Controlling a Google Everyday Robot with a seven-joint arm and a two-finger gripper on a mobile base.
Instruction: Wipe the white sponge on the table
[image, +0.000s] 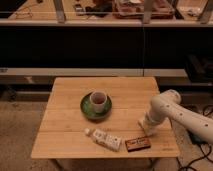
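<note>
Rightward on the table (75, 125) — white sponge (146, 129) in the closed hand (147, 124).

The table (65, 135) is light honey-coloured wood, striped with planks and thin darker seams. On it sits a dark green saucer (86, 107) with a white cup (98, 101), brownish inside. The carton (106, 139) is white with faint grey print; the flat box (137, 144) is orange edged in dark brown. The arm (170, 107) is glossy white, and its off-white gripper (146, 125) is down at the table's right side. The floor (20, 125) is speckled beige.
</note>
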